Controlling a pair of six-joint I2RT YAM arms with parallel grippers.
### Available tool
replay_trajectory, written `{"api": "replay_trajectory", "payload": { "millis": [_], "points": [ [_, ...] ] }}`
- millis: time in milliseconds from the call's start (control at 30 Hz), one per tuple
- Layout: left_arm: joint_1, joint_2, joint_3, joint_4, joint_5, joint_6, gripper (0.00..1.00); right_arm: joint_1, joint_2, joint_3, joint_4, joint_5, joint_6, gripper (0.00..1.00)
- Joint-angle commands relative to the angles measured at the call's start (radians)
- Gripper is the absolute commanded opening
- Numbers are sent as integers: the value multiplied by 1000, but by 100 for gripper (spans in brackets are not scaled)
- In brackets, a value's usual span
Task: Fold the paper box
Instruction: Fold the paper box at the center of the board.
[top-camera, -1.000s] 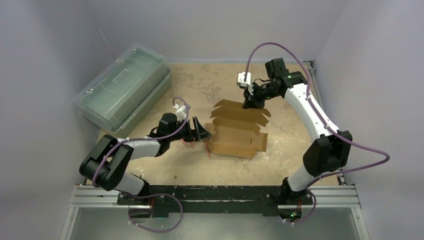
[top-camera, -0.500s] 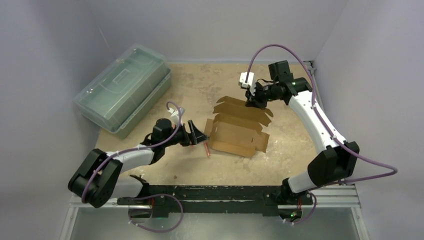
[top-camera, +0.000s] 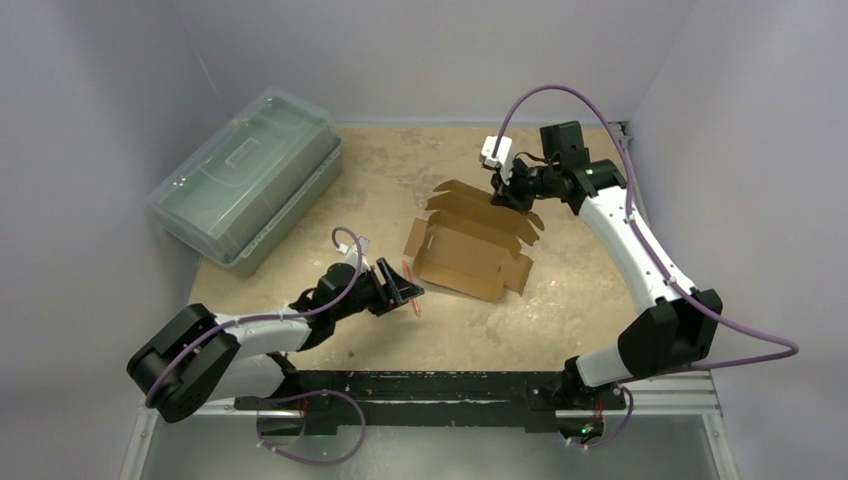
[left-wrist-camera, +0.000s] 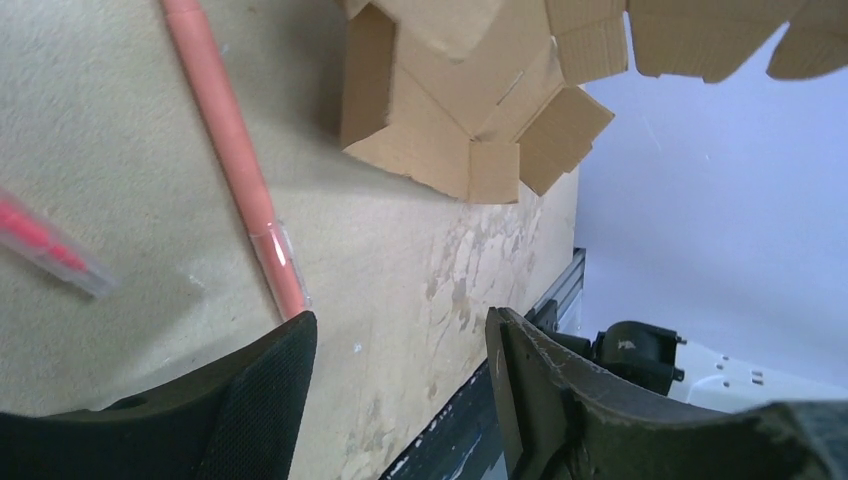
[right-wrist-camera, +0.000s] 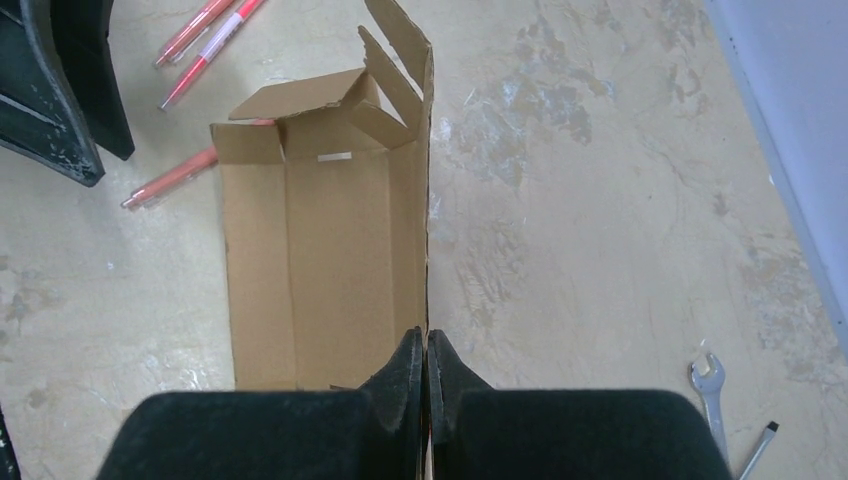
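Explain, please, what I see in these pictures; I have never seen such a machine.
These are two robot arms bolted at a table's near edge, each ending in a two-finger pincer. One picture looks down from above; the other two come from cameras on the wrists. On the table lie a half-folded brown paper box, pink pens, a green plastic case and a small wrench. The right pincer is shut on one edge of the box. The left pincer is open and holds nothing.
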Motion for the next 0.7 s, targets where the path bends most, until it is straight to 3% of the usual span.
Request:
{"api": "replay_trajectory", "payload": {
  "millis": [0, 367, 433, 667],
  "points": [
    [-39, 71, -36, 204, -115, -146, 62, 7, -22, -12, 39, -11, 36, 0],
    [-110, 322, 108, 336, -201, -209, 57, 9, -26, -5, -8, -44, 27, 0],
    [-111, 369, 135, 364, -201, -212, 48, 9, -23, -4, -18, -44, 18, 0],
    [-110, 457, 205, 381, -201, -202, 35, 17, -21, -1, -58, -56, -12, 0]
  ]
}}
